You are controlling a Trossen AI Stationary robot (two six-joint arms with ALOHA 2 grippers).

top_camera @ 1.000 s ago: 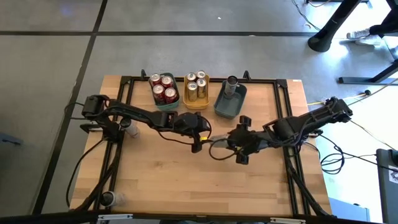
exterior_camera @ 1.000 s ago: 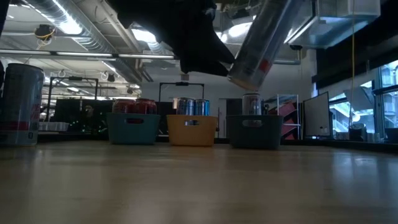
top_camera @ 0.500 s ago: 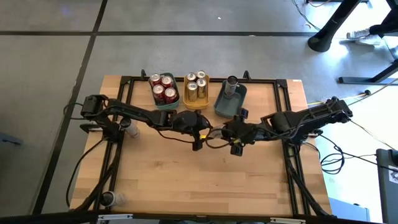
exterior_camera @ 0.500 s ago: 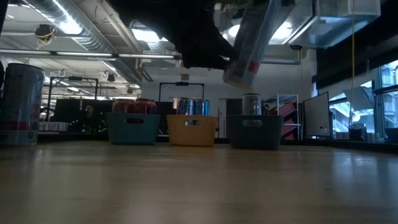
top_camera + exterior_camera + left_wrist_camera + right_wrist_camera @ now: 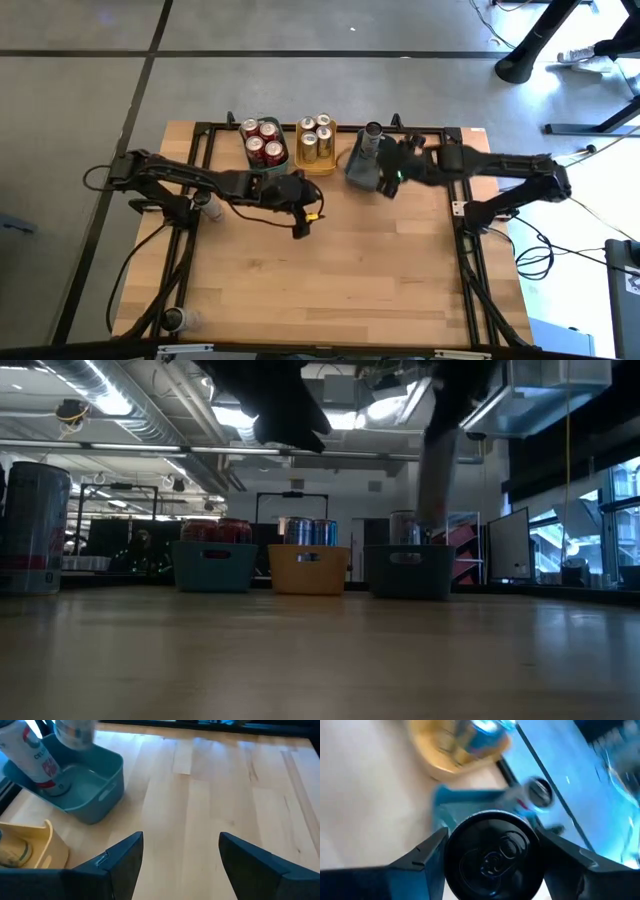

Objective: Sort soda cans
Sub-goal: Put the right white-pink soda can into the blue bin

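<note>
You are working over a pale wooden table (image 5: 330, 270) where three trays are sitting in a row along the far edge, each one taking one colour of can: the teal tray (image 5: 266, 160) is holding the red cans (image 5: 262, 140), the yellow tray (image 5: 316, 160) the gold cans (image 5: 315, 137), and the grey-blue tray (image 5: 365, 172) one silver can (image 5: 372, 133) standing upright at its far end. Your right arm is reaching across to that grey-blue tray, and the right claw (image 5: 492, 862) is gripping a second silver can (image 5: 492, 857) between its two fingers, top end toward the wrist camera, so the can is hanging just above the tray's near end; I judge you are carrying it there because it matches the silver one already inside. Your left arm is waiting over the middle of the table, just in front of the yellow tray, and the left claw (image 5: 180, 860) is standing parted with nothing between its fingers, only bare wood below. Two more cans are remaining loose at the left side: one (image 5: 207, 206) under the left arm and another (image 5: 175, 320) near the front corner. The can already in the grey-blue tray is showing a red patch and some lettering in the left wrist view.
</note>
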